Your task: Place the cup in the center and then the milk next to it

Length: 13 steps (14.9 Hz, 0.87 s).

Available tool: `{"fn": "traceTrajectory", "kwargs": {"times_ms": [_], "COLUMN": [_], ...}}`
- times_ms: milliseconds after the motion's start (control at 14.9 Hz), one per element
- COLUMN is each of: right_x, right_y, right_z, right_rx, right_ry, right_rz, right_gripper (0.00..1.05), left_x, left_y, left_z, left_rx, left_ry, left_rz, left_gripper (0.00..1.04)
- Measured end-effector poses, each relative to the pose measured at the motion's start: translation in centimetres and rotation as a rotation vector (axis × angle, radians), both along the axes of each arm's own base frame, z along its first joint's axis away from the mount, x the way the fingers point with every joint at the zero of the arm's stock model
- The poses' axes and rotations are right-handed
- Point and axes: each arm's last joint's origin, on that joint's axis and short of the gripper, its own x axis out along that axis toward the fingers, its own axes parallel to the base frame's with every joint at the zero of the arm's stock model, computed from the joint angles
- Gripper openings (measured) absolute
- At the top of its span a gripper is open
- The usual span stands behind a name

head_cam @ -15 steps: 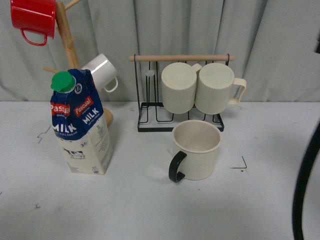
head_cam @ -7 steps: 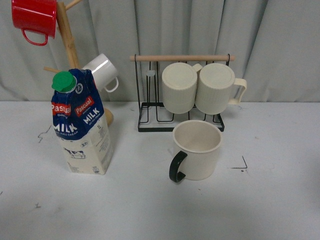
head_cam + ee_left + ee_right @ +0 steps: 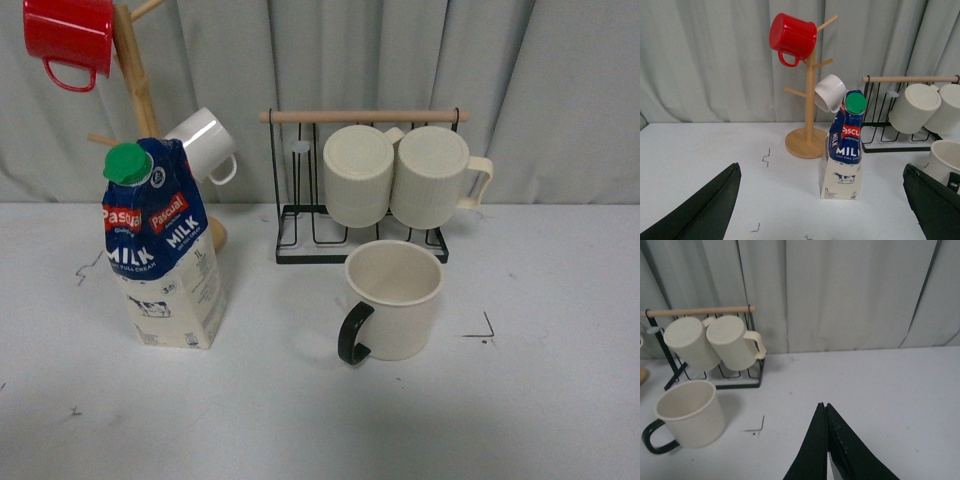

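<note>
1. We see the cup (image 3: 395, 305) upright on the desk (image 3: 300, 420), near the middle, just in front of the wire rack (image 3: 360, 116).
2. The milk (image 3: 165, 250) stands upright to the cup's left, well apart from it.
3. Our left end effector (image 3: 821, 167) is spread wide, holding nothing.
4. Our right end effector (image 3: 823, 410) is pressed together, empty.

Matt cream glaze on the cup (image 3: 400, 305), its handle (image 3: 352, 335) glossy black; the milk (image 3: 165, 265) is printed card with a smooth green plastic cap (image 3: 126, 163); shiny red mug (image 3: 68, 30) on a pale wooden tree (image 3: 133, 75); thin black wire rack (image 3: 310, 259); cloth curtain (image 3: 560, 90); matt white table (image 3: 300, 420).
</note>
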Motion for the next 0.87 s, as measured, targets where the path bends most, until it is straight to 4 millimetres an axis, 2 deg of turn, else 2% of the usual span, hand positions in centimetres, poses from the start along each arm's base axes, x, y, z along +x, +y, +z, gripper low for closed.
{"fn": "traceTrajectory", "kwargs": {"times_ms": [870], "right_x": [-3.2], "right_y": [0.0], "right_z": [0.9], "right_rx": [0.000], "right_ry": [-0.037], "right_rz": [0.003], "right_gripper": [0.02], "left_x": [0.0], "left_y": [0.0], "left_z": [0.0], "left_rx": [0.000], "left_ry": [0.001], "left_rz": [0.000], "left_gripper": [0.98]}}
